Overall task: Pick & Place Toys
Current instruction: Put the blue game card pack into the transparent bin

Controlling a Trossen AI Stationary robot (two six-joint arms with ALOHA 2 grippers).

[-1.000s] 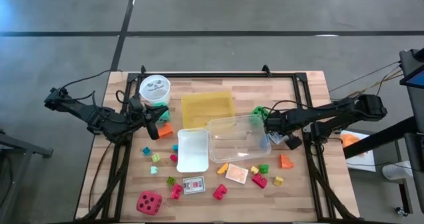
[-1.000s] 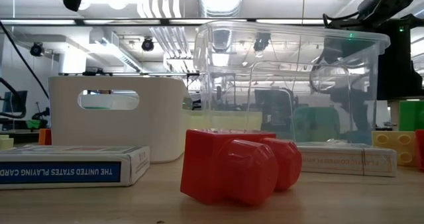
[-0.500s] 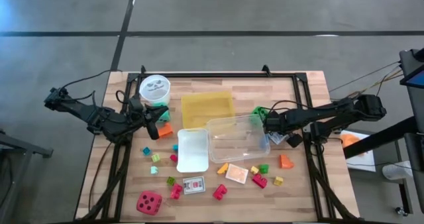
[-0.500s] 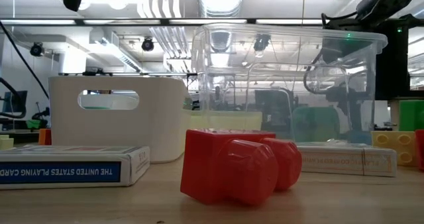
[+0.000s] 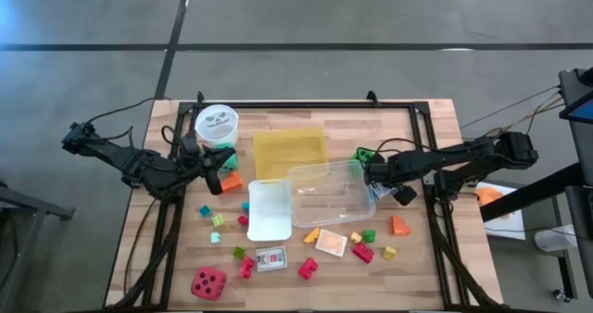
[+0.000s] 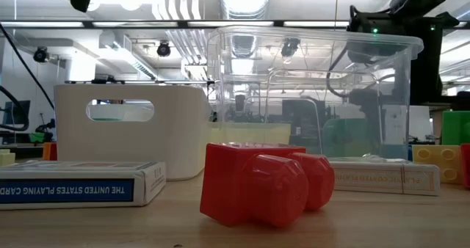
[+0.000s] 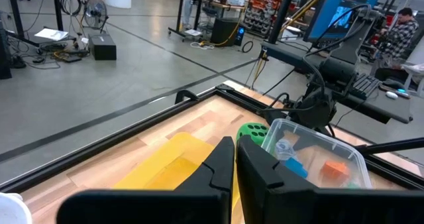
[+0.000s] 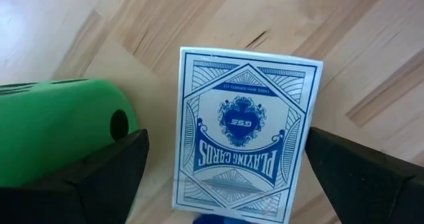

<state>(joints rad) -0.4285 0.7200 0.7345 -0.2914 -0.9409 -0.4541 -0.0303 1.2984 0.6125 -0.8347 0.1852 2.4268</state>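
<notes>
Small bright blocks (image 5: 362,252), a red die (image 5: 208,282) and a card pack (image 5: 271,258) lie scattered on the table's near half. My right gripper (image 5: 373,172) hangs open at the clear box's right end and points down. A blue card pack (image 8: 245,131) lies flat on the wood below it, between the two spread fingers. The green die (image 8: 56,128) sits just beside one finger. My left gripper (image 7: 235,164) is shut on nothing, raised near the teal die (image 5: 222,155) and an orange block (image 5: 231,180) at the left. My right gripper stands close against the right end of the clear box (image 5: 368,179), and I cannot tell whether it touches the wall. Its fingers (image 8: 99,171) stand on either side of the blue card pack with no touch showing.
The clear box (image 6: 316,94) stands mid-table, with a white tray (image 5: 269,209) on its left. A yellow tray (image 5: 290,152) and a white cup (image 5: 216,121) lie farther back. A red block (image 6: 257,186) and a card pack (image 6: 81,182) lie near the front edge.
My right gripper has gone a little toward the table's left and up, rolling somewhat, and has stayed open. The clear box has slid a little toward the table's left.
</notes>
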